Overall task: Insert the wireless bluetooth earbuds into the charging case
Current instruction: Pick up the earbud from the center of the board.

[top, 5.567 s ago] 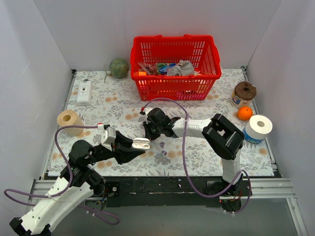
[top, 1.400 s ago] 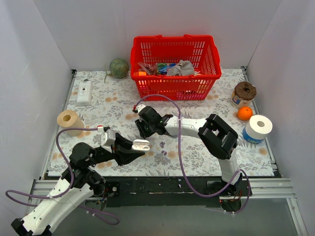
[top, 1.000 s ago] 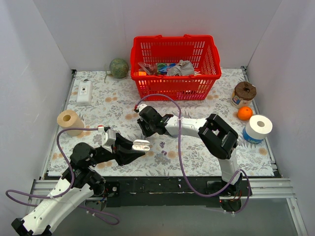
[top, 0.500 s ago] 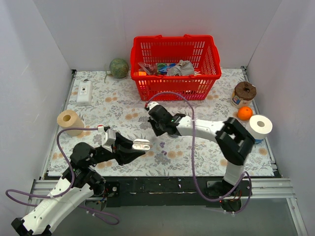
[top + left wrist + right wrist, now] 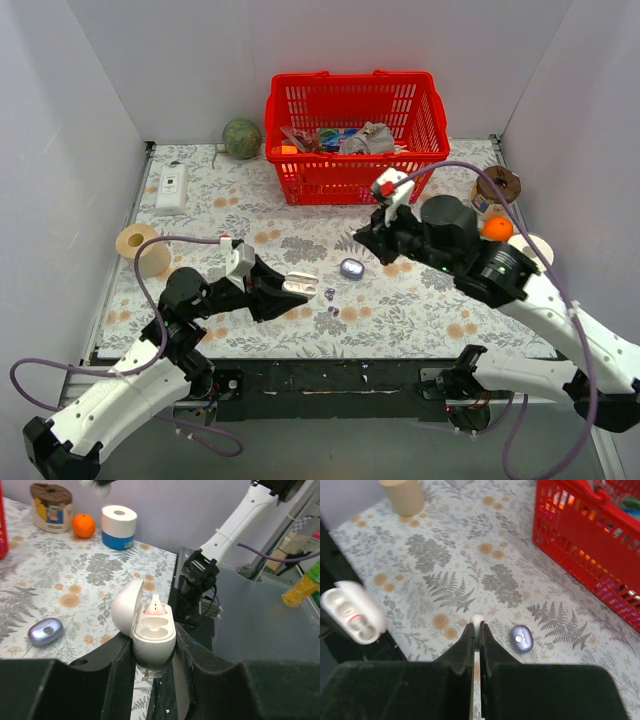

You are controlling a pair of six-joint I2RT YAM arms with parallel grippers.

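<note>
A tip-pinch that could let go
The right gripper (image 5: 479, 626), pressed together, pinches a white bud (image 5: 477, 619) at its very tips, so it may slip. The left gripper (image 5: 152, 666) clamps an open white case (image 5: 150, 630) (one bud seated, one socket bare). The lavender charging case (image 5: 351, 268) lies closed on the table, purple earbuds (image 5: 329, 294) loose nearby

The right pincer (image 5: 476, 626) has swung back rightward and lifted, now pinched on a white bud (image 5: 477, 619); the charging case (image 5: 351, 268) lies uncovered; the left pincer (image 5: 283, 290) has edged its white case (image 5: 299, 284) forward
</note>
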